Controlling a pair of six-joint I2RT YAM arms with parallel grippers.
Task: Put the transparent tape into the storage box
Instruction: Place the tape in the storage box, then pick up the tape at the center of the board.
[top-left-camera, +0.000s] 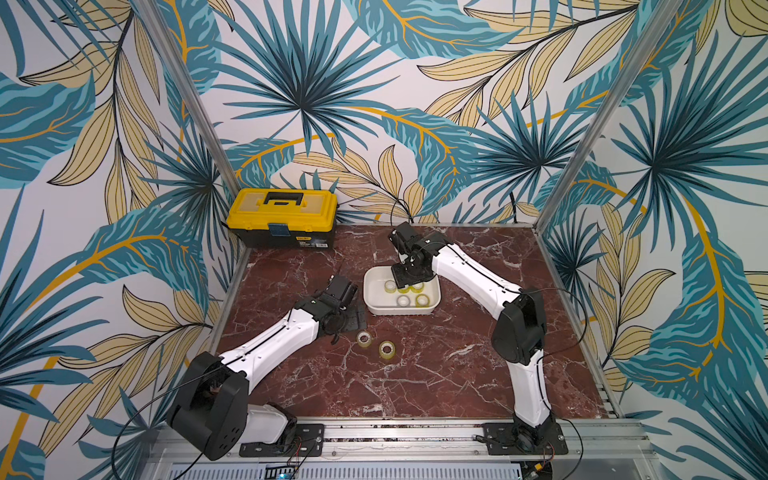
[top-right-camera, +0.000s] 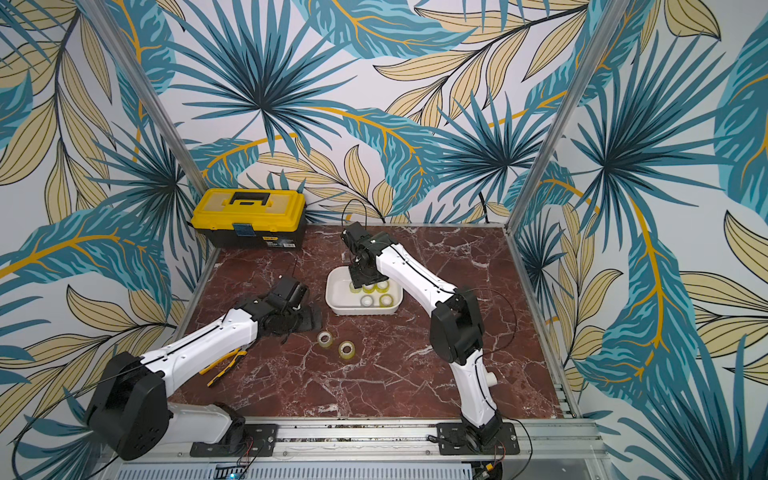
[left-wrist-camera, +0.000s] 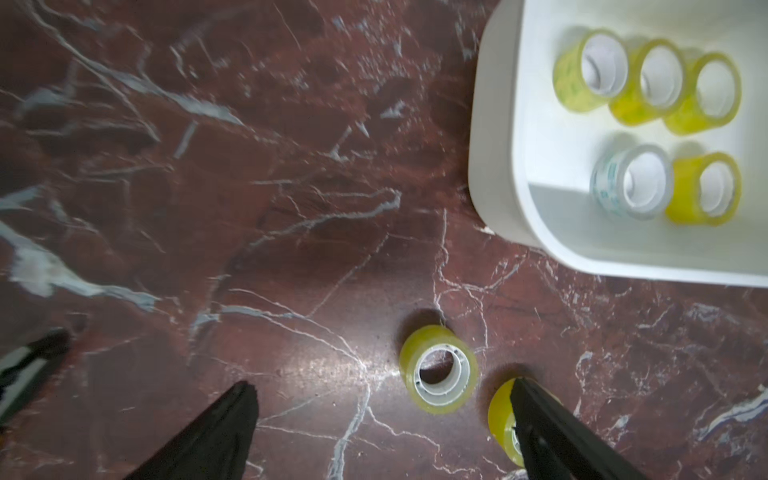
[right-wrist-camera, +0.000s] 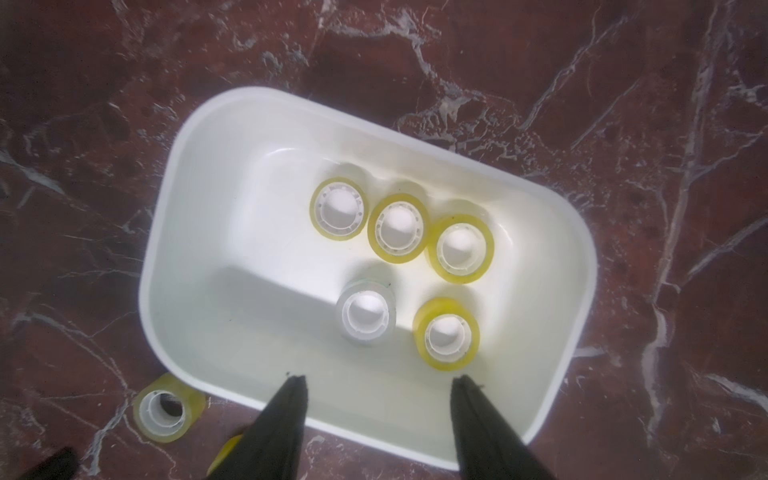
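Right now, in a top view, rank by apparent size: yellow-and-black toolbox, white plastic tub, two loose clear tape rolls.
1. yellow-and-black toolbox
2. white plastic tub
3. loose clear tape rolls: the pair look alike, so unranked.

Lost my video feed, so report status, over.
Left gripper open, right gripper open above storage box. Five tape rolls inside, two on table. Nothing blocking.

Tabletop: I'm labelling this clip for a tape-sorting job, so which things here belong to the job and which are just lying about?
Job in hand:
- storage box
- five tape rolls inside it
- two tape rolls loose on the table

Just lying about:
- yellow-and-black toolbox
- yellow-handled pliers
- white pipe fitting, partly hidden
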